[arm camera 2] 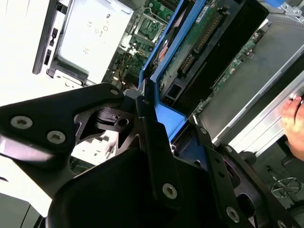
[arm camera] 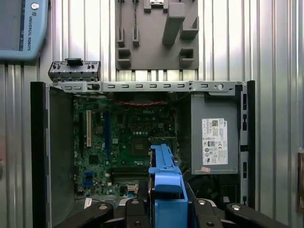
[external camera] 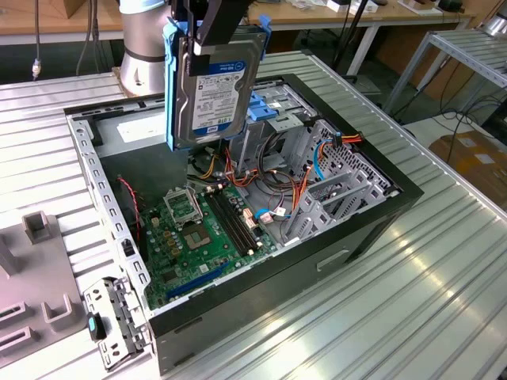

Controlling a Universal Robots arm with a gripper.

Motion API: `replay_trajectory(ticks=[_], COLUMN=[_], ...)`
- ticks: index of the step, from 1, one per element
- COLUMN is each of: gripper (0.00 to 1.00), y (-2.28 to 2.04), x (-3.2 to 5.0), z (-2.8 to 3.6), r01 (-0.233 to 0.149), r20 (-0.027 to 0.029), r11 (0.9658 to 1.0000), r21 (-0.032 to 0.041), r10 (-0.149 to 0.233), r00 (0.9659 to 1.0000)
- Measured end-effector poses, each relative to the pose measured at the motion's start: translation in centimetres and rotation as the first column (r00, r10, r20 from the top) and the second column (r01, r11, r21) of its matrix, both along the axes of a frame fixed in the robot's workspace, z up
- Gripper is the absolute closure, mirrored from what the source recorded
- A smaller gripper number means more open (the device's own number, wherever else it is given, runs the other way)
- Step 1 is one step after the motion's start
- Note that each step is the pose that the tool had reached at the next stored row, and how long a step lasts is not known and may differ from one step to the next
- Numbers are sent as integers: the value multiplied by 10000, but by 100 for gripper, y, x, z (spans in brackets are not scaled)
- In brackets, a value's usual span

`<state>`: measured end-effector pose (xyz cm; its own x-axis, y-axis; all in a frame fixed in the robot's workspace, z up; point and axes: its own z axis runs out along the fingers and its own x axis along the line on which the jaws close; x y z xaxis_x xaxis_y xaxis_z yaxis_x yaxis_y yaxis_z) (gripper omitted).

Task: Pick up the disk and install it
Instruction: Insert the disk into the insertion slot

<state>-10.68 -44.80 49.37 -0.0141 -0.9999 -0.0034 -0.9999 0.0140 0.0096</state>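
- Carrying is the step in hand: the gripper (external camera: 215, 36) has its fingers clamped on the upper end of the disk (external camera: 207, 91).
- The disk hangs upright above the open computer case (external camera: 333, 269), clear of the motherboard (external camera: 198, 233).
- Seating it, I judge, calls for lining its blue rails (arm camera: 166, 190) up with the drive cage (external camera: 279, 120) just beside it.

An open black computer case (external camera: 317, 277) is lying on its side on the ribbed metal tabletop (external camera: 444, 317), with its green motherboard (external camera: 198, 237) facing up. Orange and red cables (external camera: 297, 186) are trailing between the board and the metal drive cage (external camera: 333, 182). A grey fixture plate (external camera: 40, 269) is sitting beside the case, and a small metal bracket (external camera: 119, 321) is resting at its corner.
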Motion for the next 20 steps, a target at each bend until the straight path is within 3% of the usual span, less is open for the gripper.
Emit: replay_trajectory(ticks=[6,20], gripper=[63,63], y=[-69,-179], x=[3,28], z=[-9,-23], r01=[0,1], r20=[0,-1], r11=[10000,10000], r21=[-7,-26], r10=[0,-1], r00=[10000,10000])
